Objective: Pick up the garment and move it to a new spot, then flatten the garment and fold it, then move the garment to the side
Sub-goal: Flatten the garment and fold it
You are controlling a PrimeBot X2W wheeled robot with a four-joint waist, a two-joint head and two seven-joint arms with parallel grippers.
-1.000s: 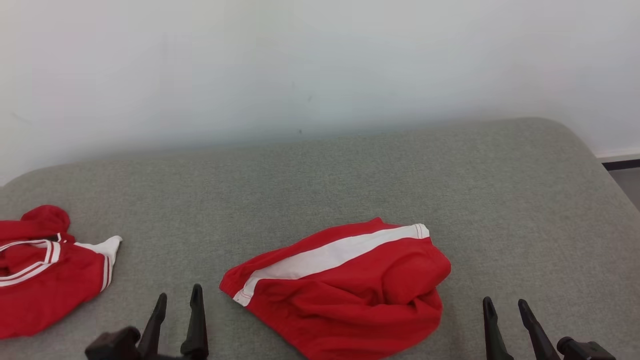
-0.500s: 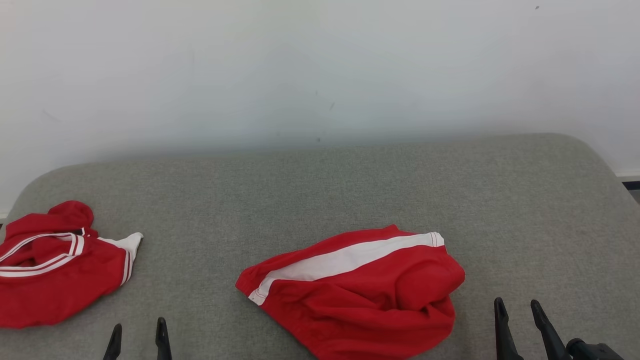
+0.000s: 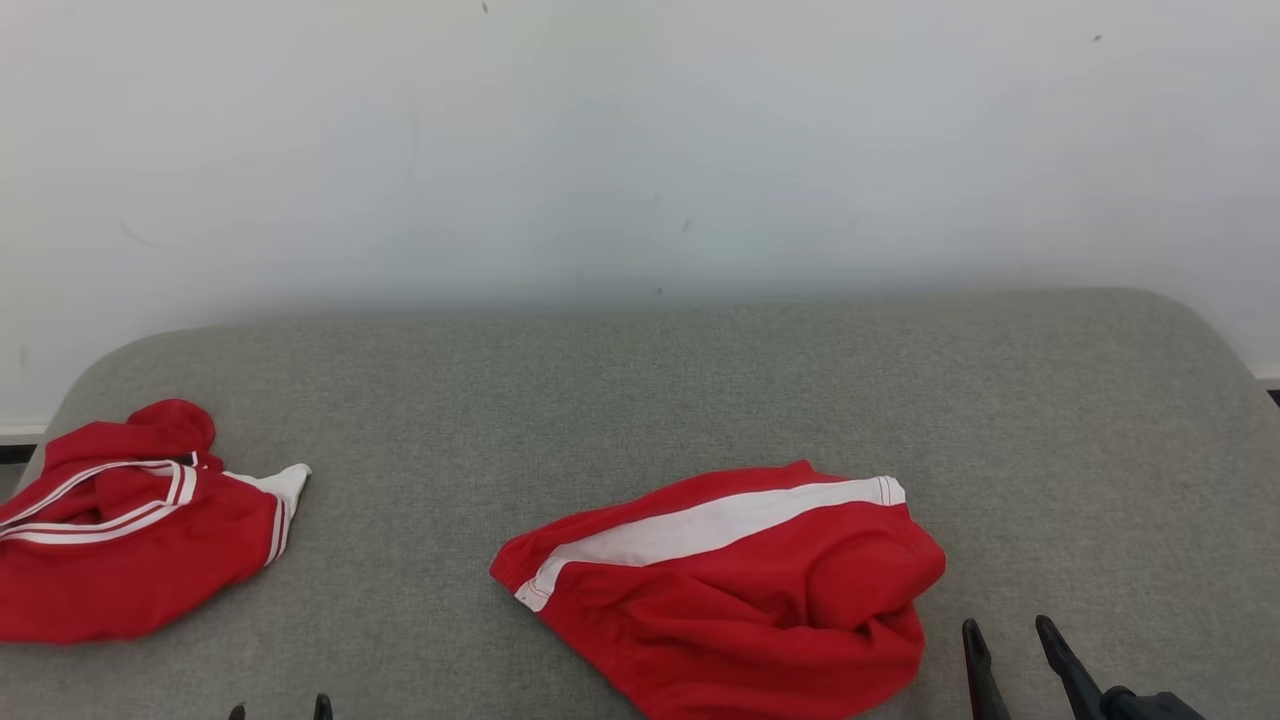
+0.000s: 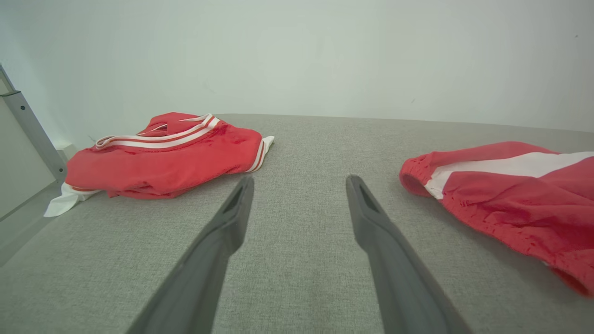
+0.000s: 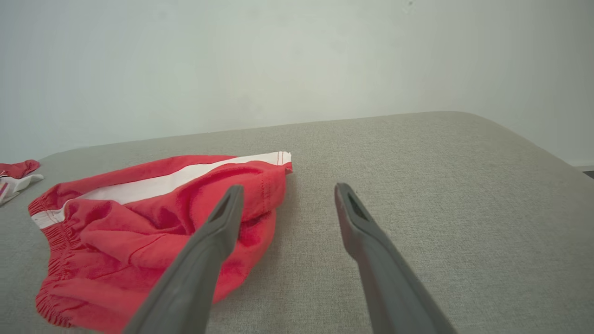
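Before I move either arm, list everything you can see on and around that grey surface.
shorts: one, red with a white side stripe, crumpled at the front middle of the cushion
second garment: one, red with white and red trim, bunched at the cushion's left end
cushion: one, grey fabric, under both garments
wall: one, white, behind the cushion
metal post: one, grey, past the cushion's left end
left end effector: one, dark fingers, open, over bare cushion between the garments
right end effector: one, dark fingers, open, by the shorts' right edge
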